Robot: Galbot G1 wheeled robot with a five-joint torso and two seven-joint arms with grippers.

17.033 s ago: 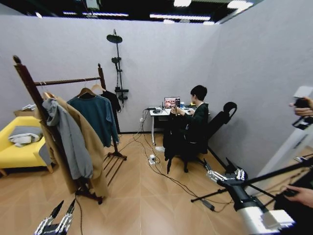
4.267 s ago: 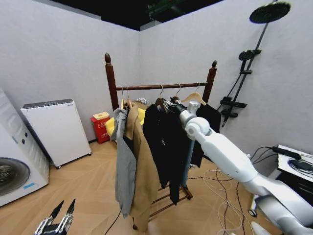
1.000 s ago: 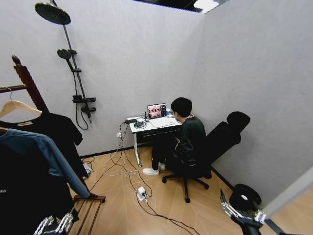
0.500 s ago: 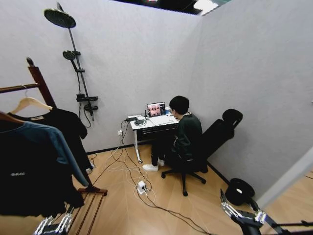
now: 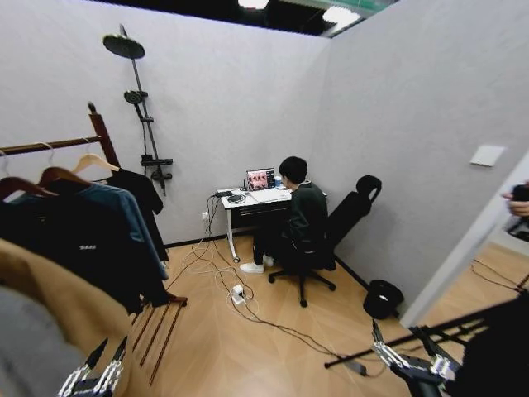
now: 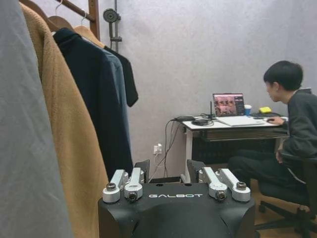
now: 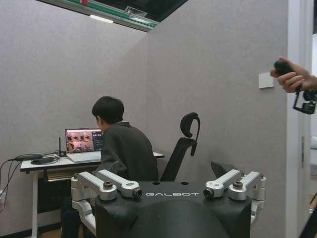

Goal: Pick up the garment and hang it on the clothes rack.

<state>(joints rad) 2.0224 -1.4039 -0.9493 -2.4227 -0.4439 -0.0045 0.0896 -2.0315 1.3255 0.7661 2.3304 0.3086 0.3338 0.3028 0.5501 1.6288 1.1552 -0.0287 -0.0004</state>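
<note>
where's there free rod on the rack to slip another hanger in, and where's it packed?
Little free rod on the clothes rack: a short bare stretch between the end post and the pale hanger. From there leftward it is packed: black T-shirt, teal shirt, garment, tan coat. Open floor lies between rack and desk, though cables cross it.

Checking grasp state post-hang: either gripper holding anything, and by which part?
Nothing is held. Left gripper and right gripper both hang low, open and empty. The garment hangs by its hanger on the clothes rack.

Head cam is looking down across the room from high up, clothes rack [image 5: 97, 132] near left, desk [image 5: 248, 198] far. Both wrist cams are sitting low, facing forward, sharing that desk [image 6: 233, 124] [image 7: 59, 161].
</note>
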